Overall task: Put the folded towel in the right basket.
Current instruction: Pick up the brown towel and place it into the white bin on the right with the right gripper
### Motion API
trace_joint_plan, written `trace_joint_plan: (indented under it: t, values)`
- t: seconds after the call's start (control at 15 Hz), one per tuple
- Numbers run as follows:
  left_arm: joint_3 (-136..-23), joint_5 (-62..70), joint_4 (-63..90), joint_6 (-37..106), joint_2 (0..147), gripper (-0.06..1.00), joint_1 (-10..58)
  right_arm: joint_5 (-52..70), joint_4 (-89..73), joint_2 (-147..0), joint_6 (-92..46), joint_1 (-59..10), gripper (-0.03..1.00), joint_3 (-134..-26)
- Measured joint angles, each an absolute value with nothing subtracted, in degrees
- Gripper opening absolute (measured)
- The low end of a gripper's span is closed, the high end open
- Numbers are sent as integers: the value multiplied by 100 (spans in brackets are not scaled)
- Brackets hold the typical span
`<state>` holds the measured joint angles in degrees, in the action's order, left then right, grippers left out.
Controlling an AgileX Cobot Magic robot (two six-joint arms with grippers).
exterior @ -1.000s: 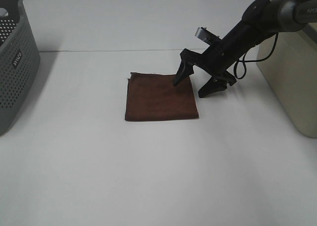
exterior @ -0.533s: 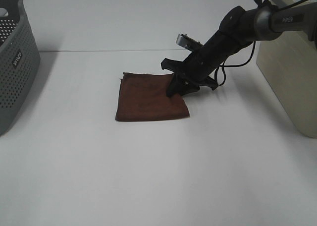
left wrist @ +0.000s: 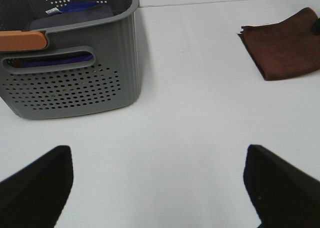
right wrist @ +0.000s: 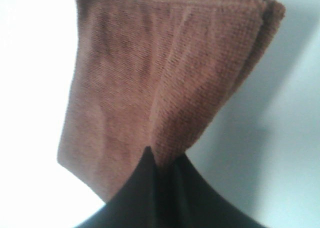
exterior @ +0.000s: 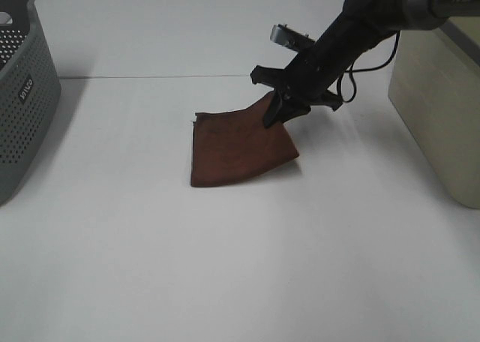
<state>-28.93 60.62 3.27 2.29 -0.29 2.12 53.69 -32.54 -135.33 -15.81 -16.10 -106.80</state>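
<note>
Two black fingers of the right gripper [exterior: 278,112] clamp one corner of the folded brown cloth towel [exterior: 232,143], that corner raised, the opposite edge resting on the white table [exterior: 225,267]. The cream plastic basket [exterior: 439,109] stands well apart on the right. The left gripper [left wrist: 157,153] hangs spread wide, empty, near the grey perforated plastic basket [left wrist: 75,88]

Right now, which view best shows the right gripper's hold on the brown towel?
The right wrist view: the right gripper pinches a corner of the brown towel up close. Exterior high shows that corner raised, but the grip is small there. Left wrist shows only part of the towel, far off.
</note>
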Motion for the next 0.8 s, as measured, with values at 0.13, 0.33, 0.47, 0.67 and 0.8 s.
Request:
trace_joint_plan:
  t: [0.13, 0.33, 0.47, 0.67, 0.8]
  values:
    - [-2893, 6062, 327, 229, -29, 88, 212, 5810, -2687, -13109, -1358, -1610, 1, -10852]
    - [-2893, 6062, 327, 229, -29, 88, 212, 6394, -1879, -12611, -1163, -1610, 1, -11190]
    - [-2893, 6062, 327, 229, -29, 88, 212, 6744, -1295, -12313, -957, -1610, 1, -11476]
    - [-2893, 6062, 327, 229, -29, 88, 212, 6927, -533, -12003, -688, -1610, 1, -11940]
    - [-2893, 6062, 327, 229, -29, 88, 212, 6944, -195, -11654, -510, -1610, 1, -12089]
